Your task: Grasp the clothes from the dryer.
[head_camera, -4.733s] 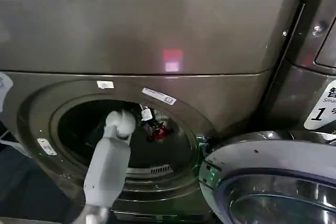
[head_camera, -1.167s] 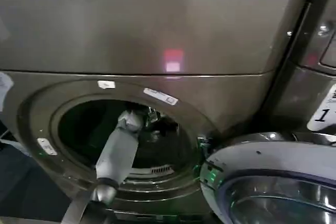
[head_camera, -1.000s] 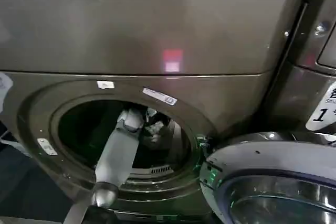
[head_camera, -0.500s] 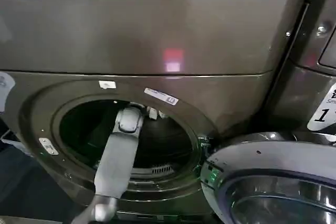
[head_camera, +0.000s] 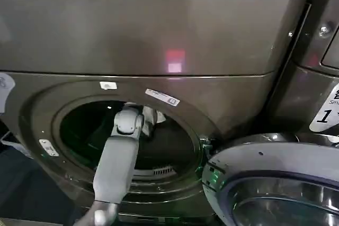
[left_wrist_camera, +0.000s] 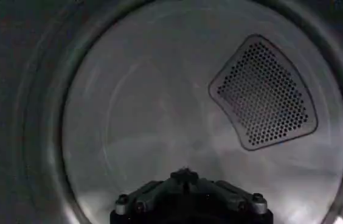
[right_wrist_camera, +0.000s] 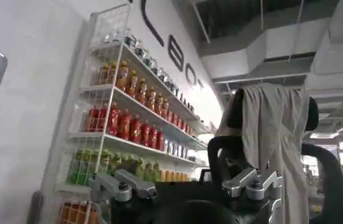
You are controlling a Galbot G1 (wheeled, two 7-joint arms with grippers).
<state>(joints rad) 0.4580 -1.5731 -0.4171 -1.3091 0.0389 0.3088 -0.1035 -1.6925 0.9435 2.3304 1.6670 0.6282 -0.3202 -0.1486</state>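
We have the left gripper (head_camera: 150, 116) inside the dryer (head_camera: 159, 35), reaching through the porthole (head_camera: 130, 141) near its upper rim. Something pale sits at its tip, perhaps clothes, but we cannot tell whether the fingers are spread or closed. The left wrist view shows bare drum wall (left_wrist_camera: 159, 122) and a perforated vent (left_wrist_camera: 263, 91), no garment. We judge we should confirm a hold before pulling out. The open door (head_camera: 275, 183) stands near right; room lies left and low. The right gripper (right_wrist_camera: 190, 189) waits away, facing drink shelves (right_wrist_camera: 129, 122), its fingers parted with nothing between them.
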